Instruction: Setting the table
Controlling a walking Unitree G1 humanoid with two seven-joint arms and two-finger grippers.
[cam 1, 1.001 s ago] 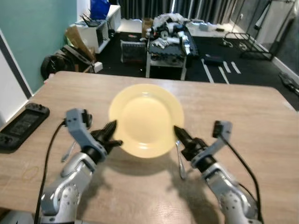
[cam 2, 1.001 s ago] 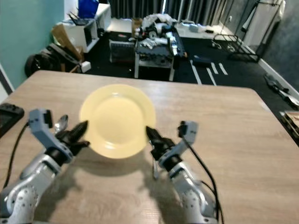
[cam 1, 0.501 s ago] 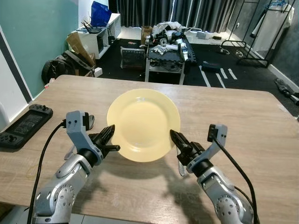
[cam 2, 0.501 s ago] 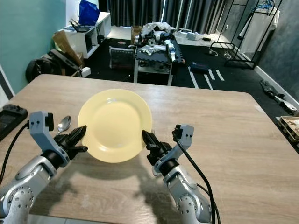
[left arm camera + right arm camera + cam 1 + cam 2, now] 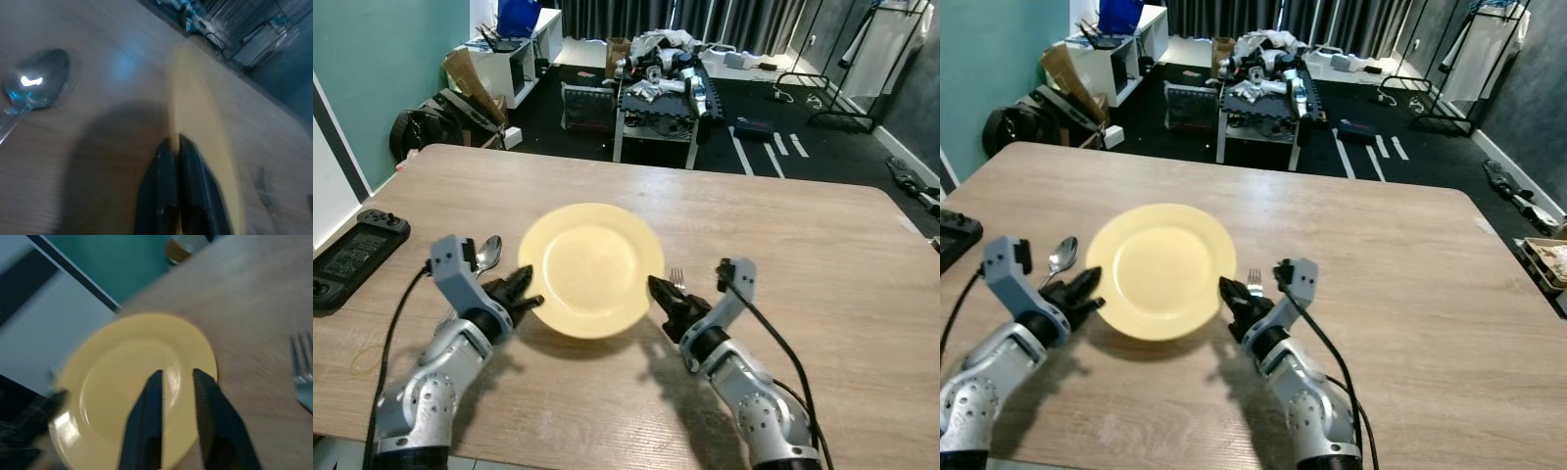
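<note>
A yellow plate [image 5: 590, 269] hangs just above the wooden table [image 5: 822, 255], casting a shadow under its near edge. My left gripper [image 5: 524, 294] is shut on the plate's left rim; in the left wrist view the rim [image 5: 195, 98] runs edge-on between the closed fingers [image 5: 188, 152]. At the plate's right rim is my right gripper [image 5: 659, 291], open, with its fingers [image 5: 155, 382] a little apart over the plate's [image 5: 122, 382] face. A spoon [image 5: 488, 252] lies left of the plate and a fork [image 5: 676, 278] lies right of it.
A black game controller [image 5: 352, 257] lies at the table's left edge. Beyond the far edge stands a cluttered low rack [image 5: 658, 93], with boxes and bags [image 5: 460, 98] by the teal wall. The table's right half is bare wood.
Both grippers and the plate have come down toward the table and a little nearer to me. They have also shifted left, bringing the spoon's bowl and the fork's tines into plain view.
</note>
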